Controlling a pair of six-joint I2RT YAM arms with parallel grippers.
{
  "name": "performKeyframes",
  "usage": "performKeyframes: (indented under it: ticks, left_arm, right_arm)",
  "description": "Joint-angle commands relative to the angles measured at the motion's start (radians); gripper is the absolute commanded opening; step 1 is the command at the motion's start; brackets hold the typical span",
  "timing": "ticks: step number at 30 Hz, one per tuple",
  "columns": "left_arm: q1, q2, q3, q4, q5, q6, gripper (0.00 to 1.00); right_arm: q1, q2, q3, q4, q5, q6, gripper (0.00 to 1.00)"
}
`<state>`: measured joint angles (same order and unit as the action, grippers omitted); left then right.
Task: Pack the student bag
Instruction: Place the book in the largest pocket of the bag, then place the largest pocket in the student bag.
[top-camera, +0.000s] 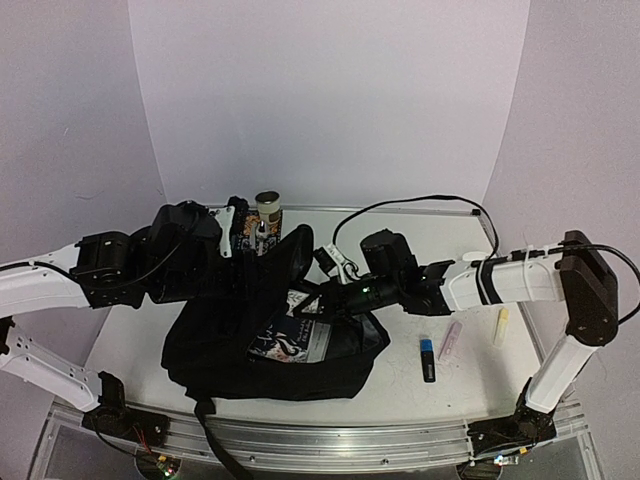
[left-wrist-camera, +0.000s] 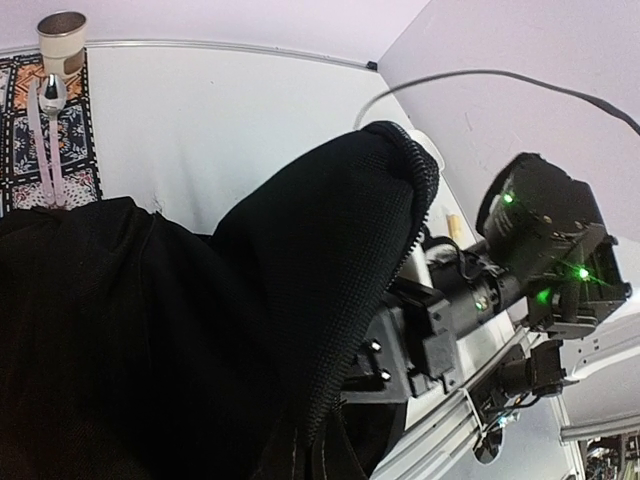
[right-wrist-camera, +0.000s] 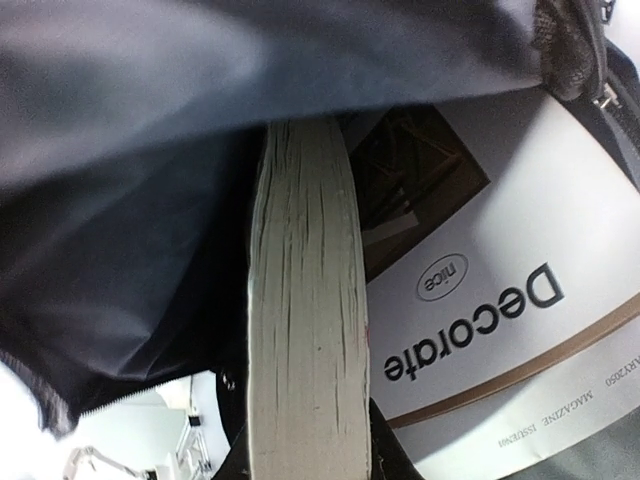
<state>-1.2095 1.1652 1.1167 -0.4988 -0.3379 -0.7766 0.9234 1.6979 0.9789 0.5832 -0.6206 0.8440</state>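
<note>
right wrist view: student bag (right-wrist-camera: 130, 280) and book (right-wrist-camera: 305, 330) hide right claw (top-camera: 318, 298)

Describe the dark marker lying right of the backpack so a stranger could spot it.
Find the big black backpack mid-table. On the white tabletop to its right lie three small sticks. The marker is the one nearest the bag: black with a blue band, while the pink stick and yellow stick beside it are pale.

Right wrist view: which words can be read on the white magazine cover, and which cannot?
"Decorate": large dark title on the white glossy magazine cover, upside down here.
"nice": inside a small oval badge beside the title.
"MAGAZINE ISSUE": small print along the cover's edge; the characters after it are too small to trust.
Other views: nothing legible.
</note>
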Motion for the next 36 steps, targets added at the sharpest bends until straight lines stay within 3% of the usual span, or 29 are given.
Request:
performKeyframes:
  ticks: [1,6,10,20,23,28,33,36]
  left_arm:
    - [0.003,-0.03,0.017,0.086,0.074,0.037,0.0]
    - [0.002,-0.051,-0.014,0.084,0.104,0.037,0.0]
    - [0.002,-0.082,-0.054,0.069,0.113,0.033,0.0]
    - [0.003,-0.042,-0.076,0.037,0.188,0.084,0.06]
    - [0.004,0.0,-0.066,0.037,0.254,0.116,0.11]
    - [0.003,0.088,-0.03,0.037,0.396,0.179,0.32]
    - [0.006,0.083,0.004,0.037,0.401,0.234,0.43]
    - [0.016,0.06,0.018,0.035,0.399,0.264,0.57]
  right_arm:
    - [0.0,0.054,0.104,0.103,0.082,0.111,0.0]
    - [-0.001,0.075,0.096,0.027,0.156,0.162,0.04]
    - [-0.002,0.038,0.076,-0.062,0.186,0.119,0.25]
    - [-0.034,-0.159,0.007,-0.351,0.271,-0.115,0.65]
    - [-0.055,-0.212,-0.004,-0.421,0.291,-0.176,0.68]
    - [-0.127,-0.288,-0.037,-0.525,0.341,-0.239,0.69]
    - [-0.23,-0.38,-0.068,-0.58,0.396,-0.281,0.7]
    - [-0.262,-0.408,-0.06,-0.611,0.416,-0.312,0.72]
